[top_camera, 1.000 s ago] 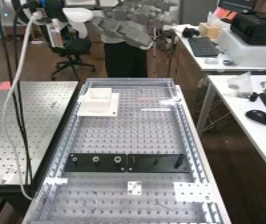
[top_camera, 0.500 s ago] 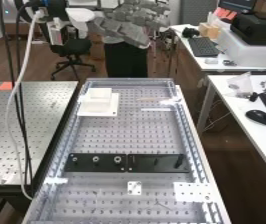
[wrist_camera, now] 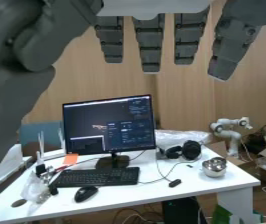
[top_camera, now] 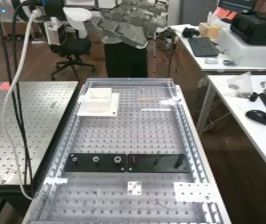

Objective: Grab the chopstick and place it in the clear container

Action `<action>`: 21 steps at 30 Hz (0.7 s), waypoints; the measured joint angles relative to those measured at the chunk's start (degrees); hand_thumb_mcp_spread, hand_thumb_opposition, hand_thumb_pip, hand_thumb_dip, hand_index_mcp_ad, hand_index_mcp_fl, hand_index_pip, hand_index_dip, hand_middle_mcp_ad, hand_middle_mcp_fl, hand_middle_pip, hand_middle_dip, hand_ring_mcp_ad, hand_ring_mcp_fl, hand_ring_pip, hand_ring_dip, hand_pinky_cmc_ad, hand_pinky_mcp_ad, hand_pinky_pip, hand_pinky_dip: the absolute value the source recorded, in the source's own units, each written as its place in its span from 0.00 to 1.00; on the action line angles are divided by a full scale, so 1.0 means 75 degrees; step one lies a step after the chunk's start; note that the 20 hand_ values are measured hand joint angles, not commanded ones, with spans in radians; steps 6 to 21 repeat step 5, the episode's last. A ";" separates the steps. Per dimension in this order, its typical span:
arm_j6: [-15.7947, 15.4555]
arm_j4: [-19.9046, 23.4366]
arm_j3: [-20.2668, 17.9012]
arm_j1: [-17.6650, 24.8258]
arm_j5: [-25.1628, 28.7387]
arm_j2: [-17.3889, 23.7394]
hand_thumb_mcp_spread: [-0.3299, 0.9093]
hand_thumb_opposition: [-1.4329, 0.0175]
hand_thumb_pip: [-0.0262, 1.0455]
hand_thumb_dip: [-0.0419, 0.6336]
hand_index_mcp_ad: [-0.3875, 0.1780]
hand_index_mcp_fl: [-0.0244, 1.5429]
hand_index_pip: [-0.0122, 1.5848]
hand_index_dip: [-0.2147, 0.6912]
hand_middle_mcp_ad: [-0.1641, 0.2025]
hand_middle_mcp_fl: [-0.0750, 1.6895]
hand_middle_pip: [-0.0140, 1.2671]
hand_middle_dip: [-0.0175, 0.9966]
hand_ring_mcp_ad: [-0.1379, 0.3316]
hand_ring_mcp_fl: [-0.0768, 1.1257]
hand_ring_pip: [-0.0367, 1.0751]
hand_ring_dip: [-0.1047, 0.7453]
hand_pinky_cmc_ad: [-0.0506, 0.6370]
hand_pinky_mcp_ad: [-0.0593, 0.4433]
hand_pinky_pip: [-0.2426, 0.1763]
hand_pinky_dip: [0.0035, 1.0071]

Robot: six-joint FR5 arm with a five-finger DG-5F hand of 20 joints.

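In the high view, bright, diffuse light is distributed over the perforated surface, with fine detail nearly washed out on the white block, while the floor is left in shadow. In the wrist view, soft light is spread across the wood-panelled wall; bright reflections are returned by the metal bowl, and dim shadow is present beneath the white desk.

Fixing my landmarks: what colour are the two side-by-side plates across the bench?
Both plates are black, seen best in the high view.
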 joint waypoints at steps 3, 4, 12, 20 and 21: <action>-0.0017 0.0000 -0.0002 -0.0010 -0.0022 0.0002 0.32 0.45 0.39 0.06 0.58 0.05 0.06 0.34 0.81 0.08 0.13 0.15 0.73 0.08 0.13 0.20 0.72 0.83 0.40 0.17; -0.0027 0.0001 -0.0003 -0.0013 -0.0038 0.0003 0.32 0.45 0.39 0.06 0.58 0.05 0.06 0.34 0.80 0.08 0.13 0.15 0.73 0.08 0.13 0.20 0.72 0.83 0.40 0.17; -0.0032 0.0001 -0.0003 -0.0015 -0.0037 0.0005 0.32 0.45 0.39 0.06 0.58 0.05 0.06 0.34 0.81 0.08 0.13 0.15 0.73 0.08 0.13 0.20 0.72 0.83 0.40 0.17; -0.0032 0.0001 -0.0003 -0.0015 -0.0037 0.0005 0.32 0.45 0.39 0.06 0.58 0.05 0.06 0.34 0.81 0.08 0.13 0.15 0.73 0.08 0.13 0.20 0.72 0.83 0.40 0.17; -0.0032 0.0001 -0.0003 -0.0015 -0.0037 0.0005 0.32 0.45 0.39 0.06 0.58 0.05 0.06 0.34 0.81 0.08 0.13 0.15 0.73 0.08 0.13 0.20 0.72 0.83 0.40 0.17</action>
